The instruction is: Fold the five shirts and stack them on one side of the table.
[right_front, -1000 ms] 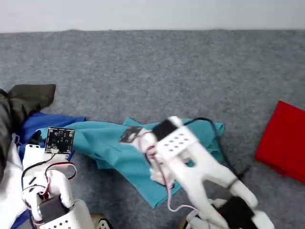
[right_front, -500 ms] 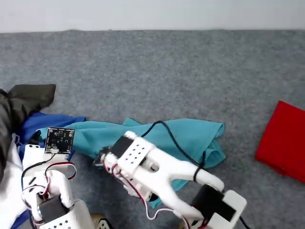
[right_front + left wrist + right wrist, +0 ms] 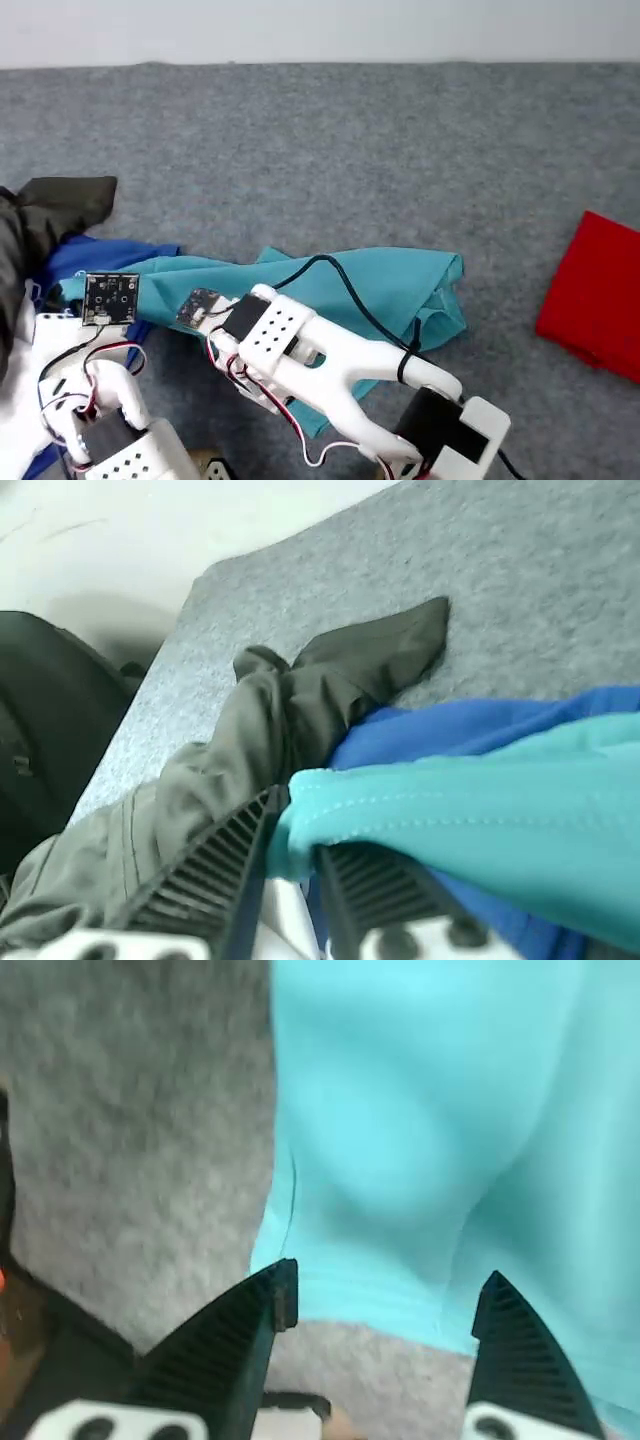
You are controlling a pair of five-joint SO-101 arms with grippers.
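Plain grey table (image 3: 350, 150), teal shirt (image 3: 385, 285), blue shirt (image 3: 75, 256), dark olive shirt (image 3: 62, 198), red shirt (image 3: 597, 295)

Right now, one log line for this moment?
left gripper shut on teal shirt | right gripper open over its edge | red shirt lies apart

The teal shirt (image 3: 380, 290) is lying unfolded and crumpled across the front middle of the grey worktop (image 3: 320, 150). One end is bunching into loose folds toward the right. The other end is stretching left as a narrow band, and its stitched hem is sitting pinched in the left gripper (image 3: 295, 810).

The blue shirt (image 3: 75, 258) is lying rumpled beneath that band at the left side. The dark olive shirt (image 3: 50, 205) is lying heaped just beside it, touching it, with one pointed corner spreading flat. A white garment (image 3: 15, 400) is lying at the front left edge. The red shirt (image 3: 595, 295) is resting folded flat at the right edge, well apart from the others.
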